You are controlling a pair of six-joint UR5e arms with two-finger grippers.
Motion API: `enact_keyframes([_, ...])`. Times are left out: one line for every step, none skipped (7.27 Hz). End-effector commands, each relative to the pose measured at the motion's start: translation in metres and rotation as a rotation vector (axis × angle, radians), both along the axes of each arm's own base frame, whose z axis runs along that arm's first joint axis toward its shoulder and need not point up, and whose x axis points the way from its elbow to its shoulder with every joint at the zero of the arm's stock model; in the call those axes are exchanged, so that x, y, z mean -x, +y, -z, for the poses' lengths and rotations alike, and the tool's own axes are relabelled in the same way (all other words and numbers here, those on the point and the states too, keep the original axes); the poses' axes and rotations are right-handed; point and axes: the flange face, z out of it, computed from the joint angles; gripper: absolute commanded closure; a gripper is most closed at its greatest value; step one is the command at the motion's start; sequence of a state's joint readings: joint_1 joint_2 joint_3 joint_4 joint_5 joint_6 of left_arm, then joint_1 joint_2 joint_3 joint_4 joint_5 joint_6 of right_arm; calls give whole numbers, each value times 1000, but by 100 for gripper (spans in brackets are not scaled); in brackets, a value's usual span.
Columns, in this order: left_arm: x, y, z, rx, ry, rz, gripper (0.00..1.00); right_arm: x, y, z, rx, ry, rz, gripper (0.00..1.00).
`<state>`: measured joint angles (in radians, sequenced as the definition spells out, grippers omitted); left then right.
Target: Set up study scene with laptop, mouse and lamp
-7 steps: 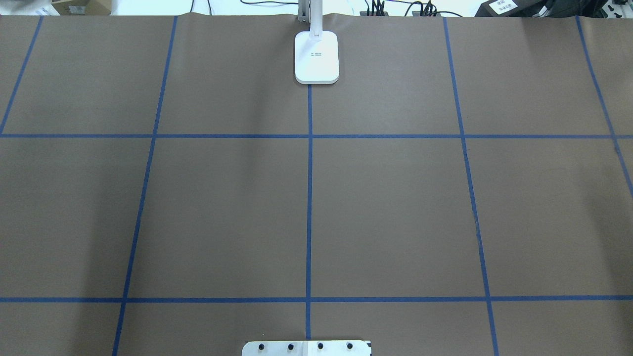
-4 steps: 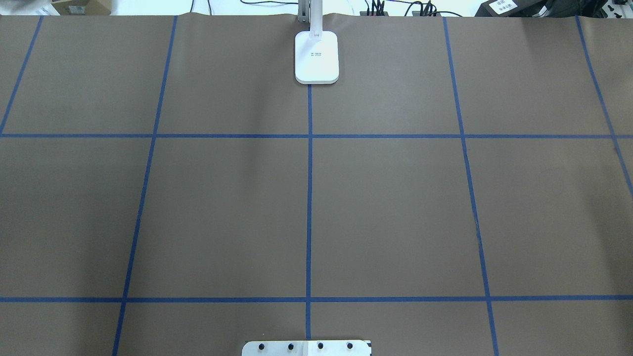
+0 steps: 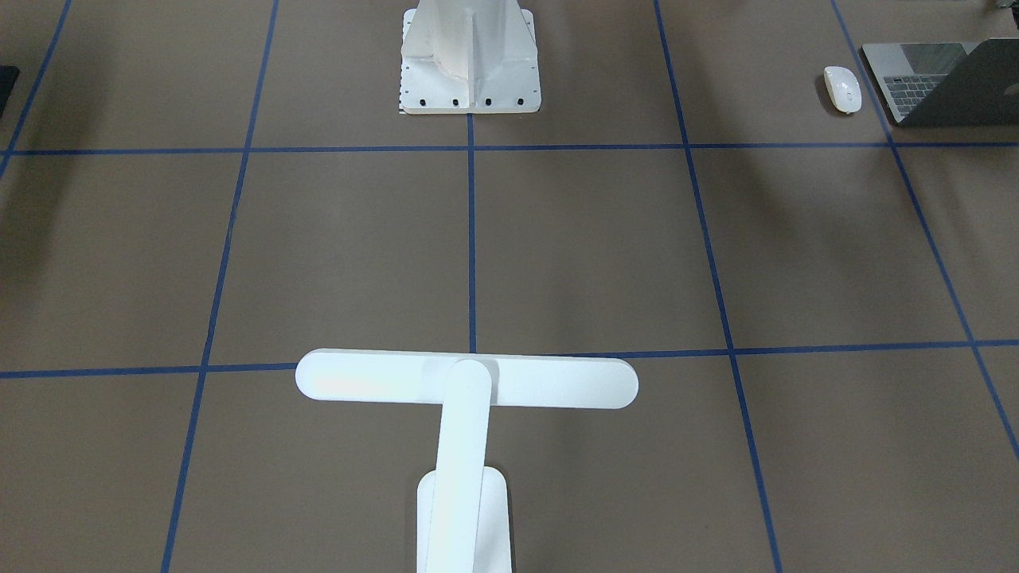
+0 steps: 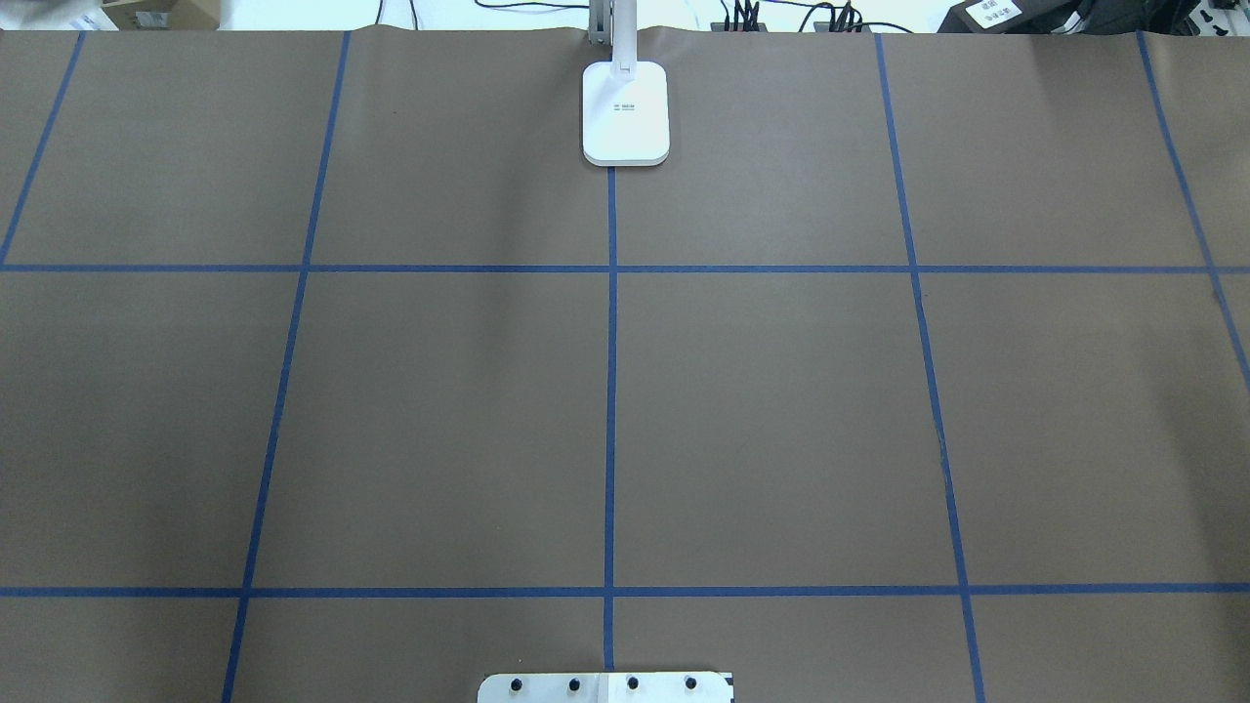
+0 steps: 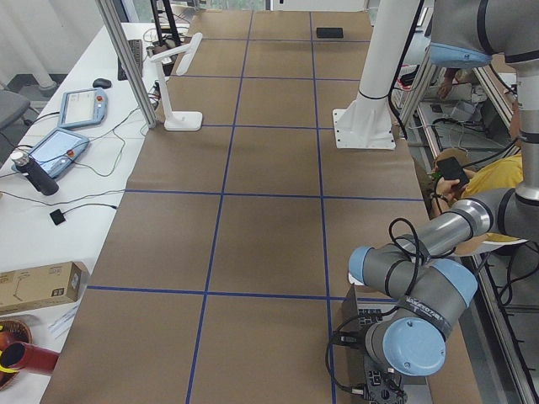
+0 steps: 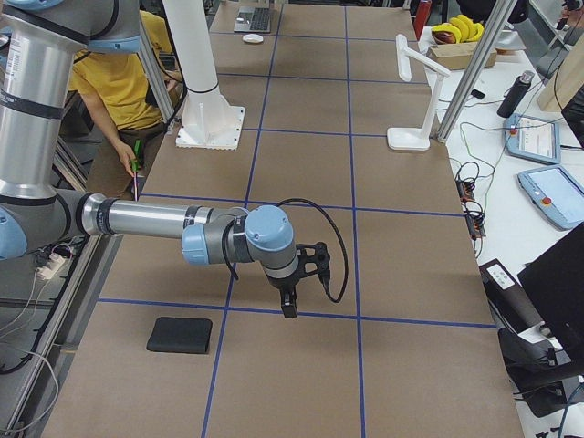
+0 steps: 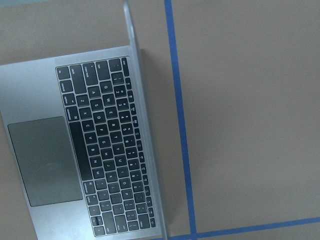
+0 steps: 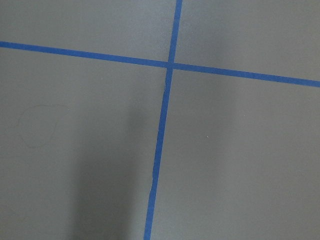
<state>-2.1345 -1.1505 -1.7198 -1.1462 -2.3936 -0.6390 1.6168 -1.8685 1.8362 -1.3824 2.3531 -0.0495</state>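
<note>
I judge the setup barely begun. My left tool (image 5: 381,389) hangs over the slim space-grey metal laptop (image 7: 100,150), which lies open at my left end of the desk (image 4: 781,410), black keys up. The small glossy white oval mouse (image 3: 843,87) lies just beside it. My right tool (image 6: 289,308) hovers over crossing blue tape lines (image 8: 169,64). Neither tool is clenched. Farthest off, the large white T-headed desk lamp (image 3: 466,382) stands upright at the far edge, centred.

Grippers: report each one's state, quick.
Left gripper: open.
Right gripper: open.
</note>
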Motion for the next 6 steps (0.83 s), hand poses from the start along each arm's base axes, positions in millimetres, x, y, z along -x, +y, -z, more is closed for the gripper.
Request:
enact_keyframes([-3, 4, -17, 27, 19, 8, 2, 0, 0, -1, 3, 0, 0, 0])
enact_keyframes([-6, 8, -28, 37, 26, 7, 3, 0, 0, -1, 2, 0, 1, 0])
enact_keyframes([-9, 13, -40, 43, 30, 9, 4, 0, 0, -1, 2, 2, 1, 0])
enact_keyframes([-11, 14, -44, 45, 49, 23, 22, 0, 0, -1, 2, 0, 1, 0])
enact_keyframes([-11, 12, -44, 39, 63, 40, 56, 0, 0, -1, 2, 2, 1, 0])
enact_keyframes([-10, 7, -40, 50, 71, 67, 83, 0, 0, -1, 2, 2, 1, 0])
